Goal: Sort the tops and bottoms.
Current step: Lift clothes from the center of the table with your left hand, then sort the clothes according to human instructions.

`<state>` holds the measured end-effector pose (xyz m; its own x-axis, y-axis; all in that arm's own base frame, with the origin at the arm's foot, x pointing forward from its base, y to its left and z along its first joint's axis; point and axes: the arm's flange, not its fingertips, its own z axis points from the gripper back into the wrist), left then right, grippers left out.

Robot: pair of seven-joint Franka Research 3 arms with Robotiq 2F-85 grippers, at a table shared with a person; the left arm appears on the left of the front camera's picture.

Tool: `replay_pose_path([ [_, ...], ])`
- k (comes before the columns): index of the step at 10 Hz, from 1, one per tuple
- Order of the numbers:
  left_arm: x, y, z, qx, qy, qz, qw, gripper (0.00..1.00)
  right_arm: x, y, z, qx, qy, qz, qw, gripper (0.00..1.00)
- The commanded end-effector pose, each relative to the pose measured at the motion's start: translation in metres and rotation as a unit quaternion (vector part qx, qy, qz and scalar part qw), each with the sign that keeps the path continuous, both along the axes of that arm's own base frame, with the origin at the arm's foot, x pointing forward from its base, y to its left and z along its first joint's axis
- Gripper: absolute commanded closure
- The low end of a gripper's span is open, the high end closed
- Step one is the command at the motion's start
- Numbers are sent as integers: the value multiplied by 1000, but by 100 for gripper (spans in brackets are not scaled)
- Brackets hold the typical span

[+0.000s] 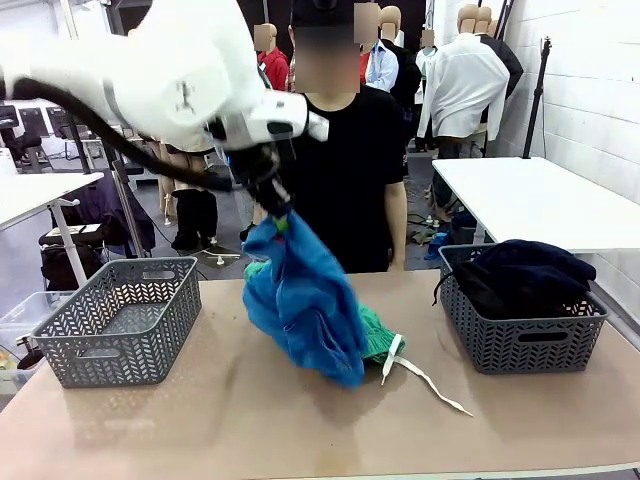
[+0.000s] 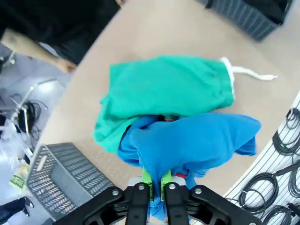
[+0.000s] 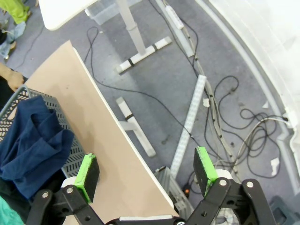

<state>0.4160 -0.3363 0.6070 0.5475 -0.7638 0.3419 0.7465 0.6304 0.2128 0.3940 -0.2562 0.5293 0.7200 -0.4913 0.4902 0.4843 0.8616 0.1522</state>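
Observation:
My left gripper [image 1: 272,205] [image 2: 156,183] is shut on a blue garment [image 1: 303,300] [image 2: 187,143] and holds it up over the middle of the table, its lower end still trailing on the pile. Under it lie the green shorts [image 1: 377,335] [image 2: 168,89], with the white drawstring [image 1: 425,380] [image 2: 248,73] spilling toward the front right. A dark navy garment [image 1: 530,258] [image 3: 33,140] and a black garment [image 1: 495,290] fill the right grey basket [image 1: 520,340] [image 3: 70,161]. My right gripper [image 3: 146,168] stands open, with nothing between its fingers, beyond the table's right edge above the floor.
A grey basket [image 1: 115,320] [image 2: 58,180] stands at the table's left with nothing in it. A person in a black shirt [image 1: 345,170] stands at the far side, one hand [image 2: 65,65] near the table edge. Cables and table legs [image 3: 136,37] cover the floor to the right.

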Motion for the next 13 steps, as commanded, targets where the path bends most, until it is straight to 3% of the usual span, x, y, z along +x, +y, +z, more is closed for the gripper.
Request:
replay_pose_path([
  [1,-7,-11,52,-30,-37,5,999,100,-1,0,-1,-7,4,5,1000,0],
  [3,-25,-32,126,-51,-139,65,987,100,-1,0,-1,-7,4,5,1000,0],
  [8,-91,-57,234,-103,-230,125,960,100,-1,0,-1,-7,4,5,1000,0],
  [10,-94,-62,237,-88,-227,149,958,100,-1,0,-1,-7,4,5,1000,0],
  [11,-102,-48,233,-106,-222,113,963,100,-1,0,-1,-7,4,5,1000,0],
  [13,-102,-48,233,-106,-222,113,963,100,-1,0,-1,-7,4,5,1000,0],
])
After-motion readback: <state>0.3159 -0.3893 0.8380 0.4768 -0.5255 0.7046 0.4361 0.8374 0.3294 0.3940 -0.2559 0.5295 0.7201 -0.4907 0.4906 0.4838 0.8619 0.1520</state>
